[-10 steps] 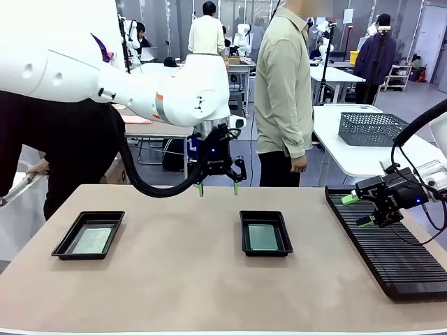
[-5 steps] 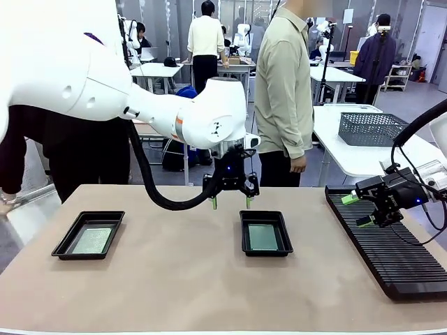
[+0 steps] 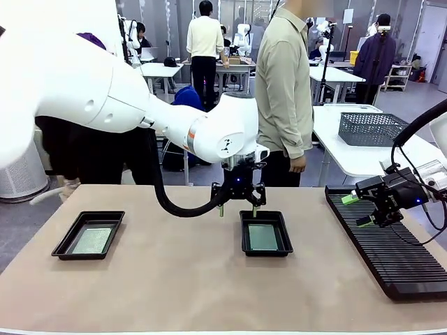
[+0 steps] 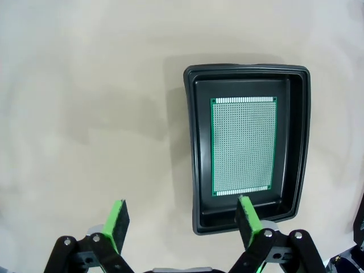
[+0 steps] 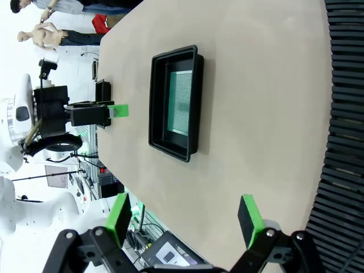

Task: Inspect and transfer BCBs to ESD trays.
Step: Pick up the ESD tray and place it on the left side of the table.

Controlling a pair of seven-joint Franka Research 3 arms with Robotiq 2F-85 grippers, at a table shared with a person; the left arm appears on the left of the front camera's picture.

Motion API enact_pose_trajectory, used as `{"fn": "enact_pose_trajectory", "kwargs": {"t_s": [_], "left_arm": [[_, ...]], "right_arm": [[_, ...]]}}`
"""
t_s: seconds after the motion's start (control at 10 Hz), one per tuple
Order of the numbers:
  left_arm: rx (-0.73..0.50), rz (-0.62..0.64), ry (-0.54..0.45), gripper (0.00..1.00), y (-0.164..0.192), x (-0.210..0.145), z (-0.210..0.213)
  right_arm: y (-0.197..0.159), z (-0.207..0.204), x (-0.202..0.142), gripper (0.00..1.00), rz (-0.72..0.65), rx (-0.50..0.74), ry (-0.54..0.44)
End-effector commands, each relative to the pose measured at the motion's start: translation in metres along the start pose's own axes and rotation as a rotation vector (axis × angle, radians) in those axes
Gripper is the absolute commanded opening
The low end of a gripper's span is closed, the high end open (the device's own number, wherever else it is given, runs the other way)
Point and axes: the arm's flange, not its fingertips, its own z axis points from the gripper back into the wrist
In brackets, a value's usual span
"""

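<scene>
Hanging over the far rim of the middle tray, the left gripper has its green pads spread and holds nothing; probably it looks down to inspect the board lying flat inside. A second tray near the table's left edge carries another board. Both trays are shallow black plastic with rounded corners; the boards are thin, green, finely dotted. The right gripper, also spread and empty, waits above the ribbed rack at the right edge.
</scene>
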Motion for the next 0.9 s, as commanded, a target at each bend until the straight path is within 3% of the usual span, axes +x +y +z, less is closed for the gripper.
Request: {"fn": "enact_pose_trajectory", "kwargs": {"t_s": [0.0, 0.8], "left_arm": [[0.009, 0.011, -0.041, 1.00, -0.006, 0.004, -0.012], [0.020, 0.045, -0.032, 1.00, -0.004, 0.019, -0.046]], "right_arm": [[0.002, 0.000, 0.000, 1.00, -0.019, -0.012, -0.014], [0.002, 0.000, 0.000, 1.00, -0.019, -0.012, -0.014]]}}
